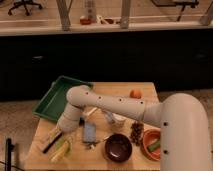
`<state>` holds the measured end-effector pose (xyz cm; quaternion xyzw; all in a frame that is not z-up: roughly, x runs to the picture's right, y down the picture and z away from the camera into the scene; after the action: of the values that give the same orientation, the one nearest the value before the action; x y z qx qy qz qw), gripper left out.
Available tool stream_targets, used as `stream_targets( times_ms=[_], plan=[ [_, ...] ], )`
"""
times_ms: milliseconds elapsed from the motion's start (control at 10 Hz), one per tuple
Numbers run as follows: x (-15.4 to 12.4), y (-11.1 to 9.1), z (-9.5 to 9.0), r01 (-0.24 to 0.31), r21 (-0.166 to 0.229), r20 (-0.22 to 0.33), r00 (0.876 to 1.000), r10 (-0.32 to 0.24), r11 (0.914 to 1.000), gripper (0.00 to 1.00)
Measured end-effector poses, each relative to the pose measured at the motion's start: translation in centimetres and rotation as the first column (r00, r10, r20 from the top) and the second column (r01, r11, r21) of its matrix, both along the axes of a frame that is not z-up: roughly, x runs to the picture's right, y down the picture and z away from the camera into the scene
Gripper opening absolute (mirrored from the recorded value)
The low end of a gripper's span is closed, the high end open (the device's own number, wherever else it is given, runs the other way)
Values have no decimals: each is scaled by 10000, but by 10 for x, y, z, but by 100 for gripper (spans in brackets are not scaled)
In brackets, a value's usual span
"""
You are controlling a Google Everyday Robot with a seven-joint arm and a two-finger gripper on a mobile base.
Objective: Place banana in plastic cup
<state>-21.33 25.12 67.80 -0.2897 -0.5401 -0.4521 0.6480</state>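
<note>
The banana is pale yellow-green and lies on the wooden table near its front left corner. My gripper hangs at the end of the white arm just above and behind the banana, pointing down. I cannot see anything held in it. The clear plastic cup stands near the table's middle, to the right of the gripper and partly behind the arm.
A tan block with a dark brush-like bar lies left of the banana. A green tray sits at the back left. Also there: a blue-grey pouch, a dark bowl, an orange bowl, a brown cluster and an orange.
</note>
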Motion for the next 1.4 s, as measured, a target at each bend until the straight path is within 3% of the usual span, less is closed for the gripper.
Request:
stream_targets(
  times_ms=[1400],
  plan=[
    [3, -8, -1, 232, -101, -20, 9997, -232, 9997, 80]
  ],
)
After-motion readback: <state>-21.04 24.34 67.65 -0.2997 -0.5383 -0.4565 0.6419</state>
